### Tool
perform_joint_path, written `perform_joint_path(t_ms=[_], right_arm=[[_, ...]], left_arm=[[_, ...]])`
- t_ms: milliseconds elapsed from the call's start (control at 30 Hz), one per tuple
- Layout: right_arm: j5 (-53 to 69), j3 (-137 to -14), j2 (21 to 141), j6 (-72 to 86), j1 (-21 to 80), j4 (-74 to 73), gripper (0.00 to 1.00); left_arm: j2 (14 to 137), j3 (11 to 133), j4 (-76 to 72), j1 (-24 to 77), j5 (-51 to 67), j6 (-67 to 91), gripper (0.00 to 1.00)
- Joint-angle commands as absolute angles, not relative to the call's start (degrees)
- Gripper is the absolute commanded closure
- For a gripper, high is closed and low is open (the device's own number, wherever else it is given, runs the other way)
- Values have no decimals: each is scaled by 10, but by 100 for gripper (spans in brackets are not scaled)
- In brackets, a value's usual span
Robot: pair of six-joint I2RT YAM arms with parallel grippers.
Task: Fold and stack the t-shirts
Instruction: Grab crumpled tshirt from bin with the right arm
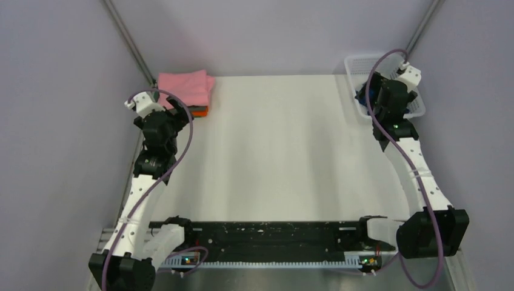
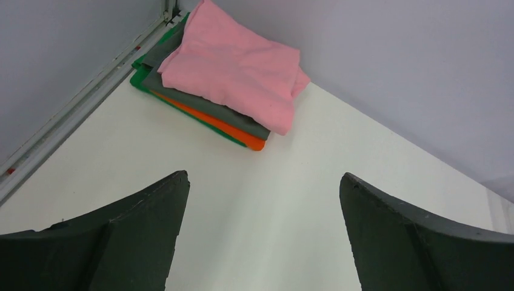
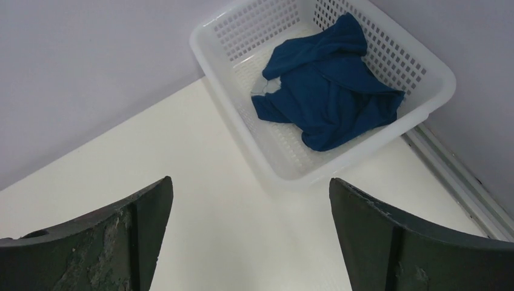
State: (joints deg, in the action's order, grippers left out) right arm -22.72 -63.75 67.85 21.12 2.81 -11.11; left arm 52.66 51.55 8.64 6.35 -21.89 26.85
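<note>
Jaws on both arms stood wide open and held nothing: in the left wrist view the two dark fingers were spread well apart above bare white counter, and in the right wrist view the scuffed fingers were parted just as far, touching nothing. The left wrist view showed the folded stack in full, lying in the counter's far left corner against the wall: a pink t-shirt on top, a grey t-shirt under it, then an orange t-shirt, and a green t-shirt at the bottom. From the top camera the pink one and slivers of grey, orange and green could be made out, with the left arm just beside the pile and its jaws turned toward it. The right wrist view showed a navy blue t-shirt crumpled inside the white mesh basket at the far right corner. A small pale patch showed at one fold, and whether it was print or a label could not be told. From above, the right arm hid most of the basket and nearly all of that shirt. No writing on the shirts or basket was large enough to read.
</note>
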Motion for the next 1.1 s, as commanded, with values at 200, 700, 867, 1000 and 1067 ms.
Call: perform_joint_path(t_ms=[200,700,867,1000,1067], right_arm=[[-166,-675,780,137,5,32,1],[-182,-1186,1278,280,-125,-271,1],[-214,-1275,1387,278,-126,-285,4],[-207,-1290,1437,279,-126,-292,13],[-193,-1291,1447,275,-126,-292,38]], left_arm=[[527,489,90,62,-215,315,1],[576,510,113,65,-192,315,1],[579,499,101,66,-182,323,1],[580,490,99,66,-181,332,1],[579,489,102,66,-185,336,1]])
